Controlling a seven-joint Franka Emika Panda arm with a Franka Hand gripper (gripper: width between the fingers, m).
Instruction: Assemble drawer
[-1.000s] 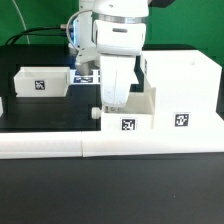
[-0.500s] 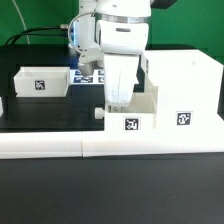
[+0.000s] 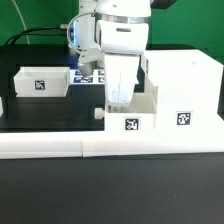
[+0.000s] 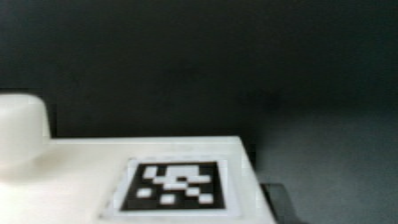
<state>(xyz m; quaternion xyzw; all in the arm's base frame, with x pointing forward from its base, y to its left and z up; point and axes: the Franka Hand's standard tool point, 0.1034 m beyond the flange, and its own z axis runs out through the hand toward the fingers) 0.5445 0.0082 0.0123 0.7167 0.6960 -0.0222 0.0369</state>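
End effector [image 3: 118, 98] is positioned inside the knobbed tray [image 3: 130, 120]; its opening cannot be determined. At the exterior view's left, a second tray [image 3: 40, 82] is seen loose on the tabletop [image 3: 50, 115]. Rightward, the knobbed tray is set against the housing [image 3: 185, 88], and both insertions are judged outstanding.

A black table [image 3: 50, 116] crossed by a low white barrier wall [image 3: 50, 147], green backdrop [image 3: 190, 25] behind

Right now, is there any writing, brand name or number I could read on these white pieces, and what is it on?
No words, brands or numbers can be read anywhere.
Left tray: one black-and-white square tag, a pattern only.
Middle tray: one such tag.
Housing: two such tags.
Marker board: tags, partly hidden by the arm.
Wrist view: a blurred tag, no letters.
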